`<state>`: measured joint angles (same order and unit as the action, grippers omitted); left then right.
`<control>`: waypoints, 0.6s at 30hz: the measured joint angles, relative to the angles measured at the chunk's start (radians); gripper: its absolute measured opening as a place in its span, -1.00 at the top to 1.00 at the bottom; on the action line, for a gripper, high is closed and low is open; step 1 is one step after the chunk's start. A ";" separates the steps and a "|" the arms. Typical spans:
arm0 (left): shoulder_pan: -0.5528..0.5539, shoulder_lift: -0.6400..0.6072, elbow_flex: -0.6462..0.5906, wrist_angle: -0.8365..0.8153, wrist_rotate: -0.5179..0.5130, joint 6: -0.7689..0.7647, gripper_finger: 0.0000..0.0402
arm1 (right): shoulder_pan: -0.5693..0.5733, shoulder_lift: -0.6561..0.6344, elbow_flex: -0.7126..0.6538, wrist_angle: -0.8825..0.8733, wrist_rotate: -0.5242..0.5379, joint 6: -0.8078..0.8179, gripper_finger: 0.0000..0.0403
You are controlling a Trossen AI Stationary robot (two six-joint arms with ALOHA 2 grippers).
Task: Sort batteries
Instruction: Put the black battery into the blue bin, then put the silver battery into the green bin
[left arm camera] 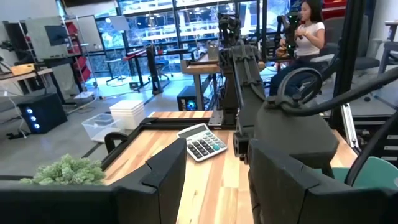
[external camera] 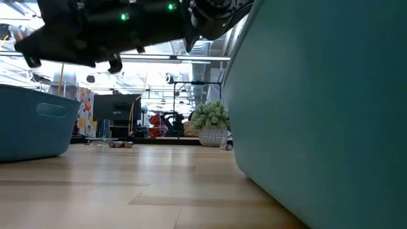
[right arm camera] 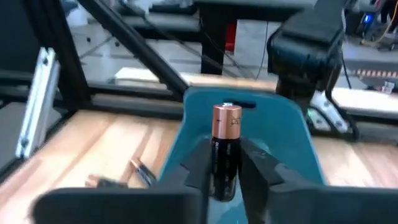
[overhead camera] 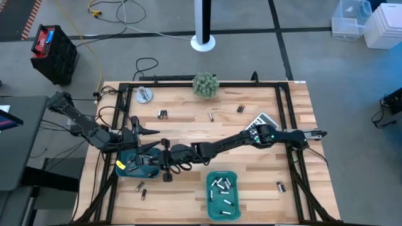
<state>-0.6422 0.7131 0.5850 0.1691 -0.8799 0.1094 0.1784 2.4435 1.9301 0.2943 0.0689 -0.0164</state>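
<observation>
1 cylindrical copper-topped battery [right arm camera: 225,149], claw-gripped [right arm camera: 225,174]

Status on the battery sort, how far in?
Partway. Done: several silvery-white cells already lie in the right teal tray. In hand: the right gripper, jaws shut on a dark copper-ended battery, is over the left teal tray, beside the left gripper. Left: loose batteries across the table, near the back edge and both front corners.
</observation>
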 joint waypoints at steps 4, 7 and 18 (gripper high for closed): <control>0.000 0.000 0.000 -0.002 0.000 0.000 0.17 | -0.012 0.000 0.001 -0.025 -0.002 0.008 0.13; 0.000 0.000 0.000 -0.003 0.000 0.000 0.17 | -0.018 -0.003 0.001 -0.028 -0.002 0.006 -0.09; 0.000 0.000 0.000 -0.025 0.000 -0.005 0.17 | -0.019 -0.204 -0.341 0.213 0.081 -0.058 -0.11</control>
<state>-0.6422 0.7132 0.5850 0.1444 -0.8795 0.1040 0.1596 2.2394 1.5887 0.5076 0.1496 -0.0744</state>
